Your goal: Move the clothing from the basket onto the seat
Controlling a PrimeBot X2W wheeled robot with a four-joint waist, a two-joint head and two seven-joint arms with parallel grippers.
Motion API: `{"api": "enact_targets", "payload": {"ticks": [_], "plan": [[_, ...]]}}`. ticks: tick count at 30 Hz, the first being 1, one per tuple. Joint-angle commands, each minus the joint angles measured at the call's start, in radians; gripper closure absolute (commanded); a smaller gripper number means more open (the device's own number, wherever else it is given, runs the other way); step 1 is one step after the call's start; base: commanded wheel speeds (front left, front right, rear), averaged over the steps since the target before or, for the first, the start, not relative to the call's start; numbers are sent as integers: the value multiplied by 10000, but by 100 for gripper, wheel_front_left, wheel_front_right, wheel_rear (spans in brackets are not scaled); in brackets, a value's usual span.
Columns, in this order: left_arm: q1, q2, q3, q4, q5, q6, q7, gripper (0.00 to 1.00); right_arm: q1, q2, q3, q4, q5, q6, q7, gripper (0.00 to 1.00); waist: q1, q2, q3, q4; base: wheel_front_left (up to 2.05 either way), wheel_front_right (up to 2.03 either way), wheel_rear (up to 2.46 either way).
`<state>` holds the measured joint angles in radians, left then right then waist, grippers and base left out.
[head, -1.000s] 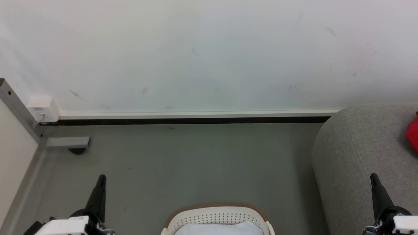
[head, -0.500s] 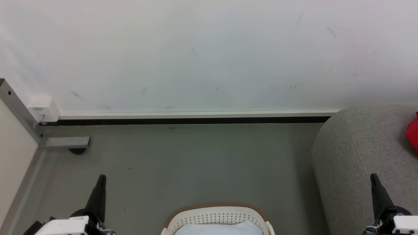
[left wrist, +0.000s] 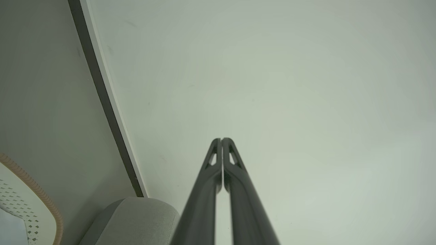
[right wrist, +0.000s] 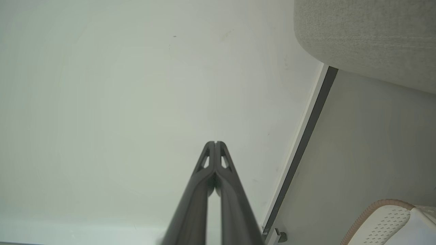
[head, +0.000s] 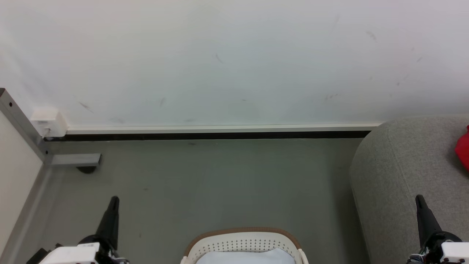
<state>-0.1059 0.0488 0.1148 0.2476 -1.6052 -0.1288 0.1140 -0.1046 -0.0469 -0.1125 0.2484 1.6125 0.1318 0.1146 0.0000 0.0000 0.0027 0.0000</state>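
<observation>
Broadly, a white scuffed wall [head: 234, 55] takes up the upper half of the head view, meeting a grey-green floor [head: 205, 183] along a white skirting [head: 220, 129] with a dark strip beneath it. The seat [head: 403, 165], light grey and rounded at its corner, stands on the floor at the right, its end near the wall. The basket [head: 242, 240] sits on the floor at the bottom centre, between the two arms and apart from the seat; its brown rim and perforated cream wall show, and something pale bluish-white lies inside, too cropped to tell what. The left gripper [head: 114, 198] hangs over the floor at the lower left, fingers pressed together with nothing between them; the left wrist view shows the tips touching. The right gripper [head: 418, 197] is at the lower right in front of the seat's side, likewise closed and empty. A piece of the red clothing [head: 463, 150] lies on the seat at the right edge, cut off by the frame.
</observation>
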Motion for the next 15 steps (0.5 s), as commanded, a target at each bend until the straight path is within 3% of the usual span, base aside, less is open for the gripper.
{"api": "enact_targets", "payload": {"ticks": [1, 15], "plan": [[-94, 21, 18, -28, -139, -49, 39, 100, -119, -64, -39, -48, 8, -21, 27, 100, 0, 0, 0, 0, 0, 0, 0], [-94, 21, 18, -27, -139, -49, 39, 100, -120, -64, -39, -48, 8, -21, 27, 100, 0, 0, 0, 0, 0, 0, 0]]}}
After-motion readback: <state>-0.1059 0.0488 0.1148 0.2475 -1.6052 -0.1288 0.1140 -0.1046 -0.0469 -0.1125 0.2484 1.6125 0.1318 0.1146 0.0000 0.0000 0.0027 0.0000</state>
